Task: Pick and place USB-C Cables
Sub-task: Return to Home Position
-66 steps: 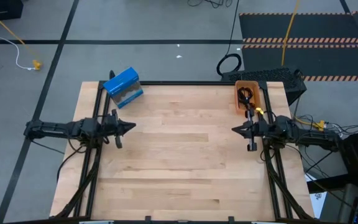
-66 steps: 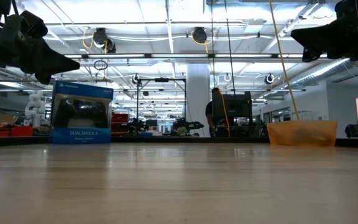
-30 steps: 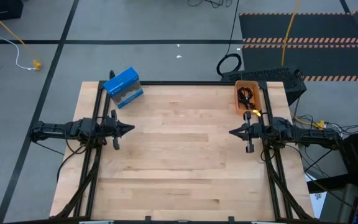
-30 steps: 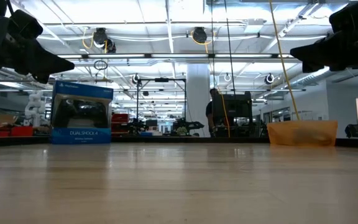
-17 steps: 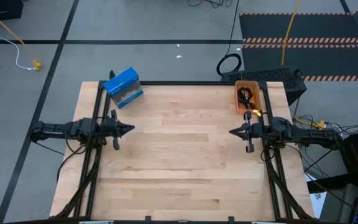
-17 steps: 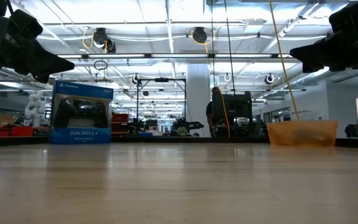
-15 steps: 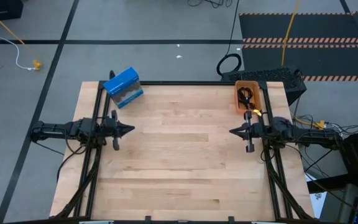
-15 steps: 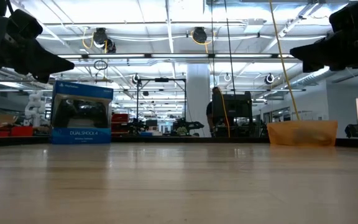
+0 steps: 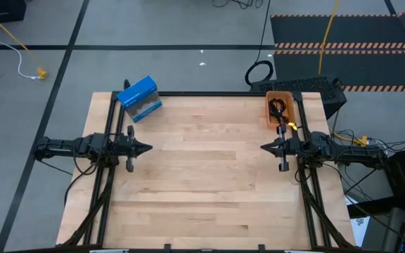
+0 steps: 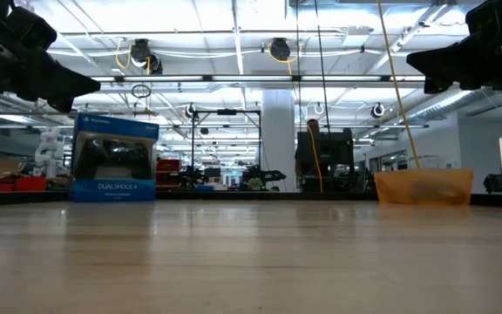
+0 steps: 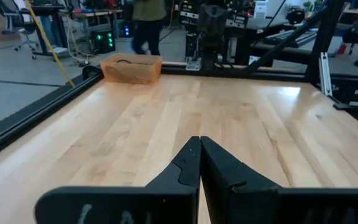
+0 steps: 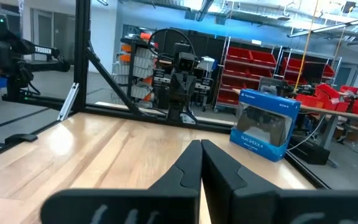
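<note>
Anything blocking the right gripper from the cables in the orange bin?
Nothing visible. The USB-C cables lie inside the orange bin at the far right corner of the table, close beside the right gripper, which is shut. The blue box sits at the far left corner.

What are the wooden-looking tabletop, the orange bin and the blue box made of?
Tabletop: pale wood, likely; joined strips with grain and a soft sheen. Orange bin: probably plastic, slightly translucent, with smooth walls. Blue box: seemingly printed cardboard, glossy, with sharp folded edges and a product picture.
</note>
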